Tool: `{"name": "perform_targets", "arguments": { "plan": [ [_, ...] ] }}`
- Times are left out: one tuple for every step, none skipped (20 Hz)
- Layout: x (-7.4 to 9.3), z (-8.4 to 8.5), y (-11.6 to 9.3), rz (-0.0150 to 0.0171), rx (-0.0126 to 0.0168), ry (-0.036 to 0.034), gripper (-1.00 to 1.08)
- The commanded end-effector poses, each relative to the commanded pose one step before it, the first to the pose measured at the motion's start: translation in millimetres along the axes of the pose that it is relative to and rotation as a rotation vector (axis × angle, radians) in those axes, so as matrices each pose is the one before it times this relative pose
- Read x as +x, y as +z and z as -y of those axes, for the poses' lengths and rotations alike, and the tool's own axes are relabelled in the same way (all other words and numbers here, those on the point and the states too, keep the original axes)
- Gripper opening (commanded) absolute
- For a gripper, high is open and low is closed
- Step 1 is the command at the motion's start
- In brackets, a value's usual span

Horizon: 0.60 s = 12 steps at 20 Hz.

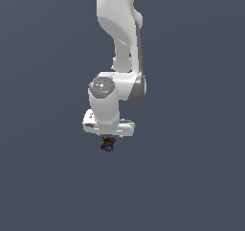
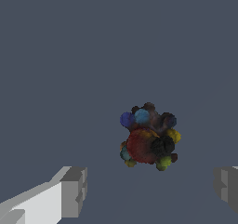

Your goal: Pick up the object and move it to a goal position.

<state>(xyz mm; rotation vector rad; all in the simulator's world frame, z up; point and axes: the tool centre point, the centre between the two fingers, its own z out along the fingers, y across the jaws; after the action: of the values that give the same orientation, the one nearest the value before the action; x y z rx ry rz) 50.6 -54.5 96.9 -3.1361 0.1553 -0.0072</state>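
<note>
The object [image 2: 149, 135] is a small dark lump dotted with red, blue, green and yellow blobs. In the wrist view it lies on the plain grey ground, between the lines of the two grey fingertips [image 2: 74, 190] and a little beyond them, about midway from one to the other. My gripper [image 2: 151, 188] is open wide, and nothing touches its pads. In the exterior view the object [image 1: 107, 144] shows just under the white hand, with the gripper [image 1: 108, 138] pointing straight down over it. The fingers themselves are hard to make out there.
A uniform grey surface fills both views. The white arm [image 1: 119, 38] rises from the hand toward the top of the exterior view.
</note>
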Motion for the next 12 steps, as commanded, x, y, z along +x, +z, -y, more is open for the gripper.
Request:
{"name": "perform_targets", "arguments": {
  "plan": [
    [3.54,-7.52,8.74,0.00184,-0.00083,0.01584,1.00],
    [0.85,-2.21,2.55,0.00081,-0.00033,0.00450,1.00],
    [0.69,-1.82,2.09,0.00066,-0.00028,0.00368,1.00],
    [0.53,-1.40,1.63,0.00051,-0.00022,0.00284,1.00],
    [0.38,-1.04,1.17,0.00038,-0.00016,0.00209,1.00],
    [0.22,-0.57,0.69,0.00021,-0.00009,0.00117,1.00],
    [0.08,-0.25,0.24,0.00009,-0.00004,0.00048,1.00],
    [-0.81,0.60,-0.81,0.00069,-0.00011,-0.00169,1.00],
    [0.00,0.00,0.38,0.00000,0.00000,0.00000,1.00],
    [0.00,0.01,1.13,0.00000,0.00000,0.00000,1.00],
    [-0.01,0.02,1.88,0.00000,0.00000,0.00000,1.00],
    [-0.02,0.03,2.62,0.00000,0.00000,0.00000,1.00]
  ]
}}
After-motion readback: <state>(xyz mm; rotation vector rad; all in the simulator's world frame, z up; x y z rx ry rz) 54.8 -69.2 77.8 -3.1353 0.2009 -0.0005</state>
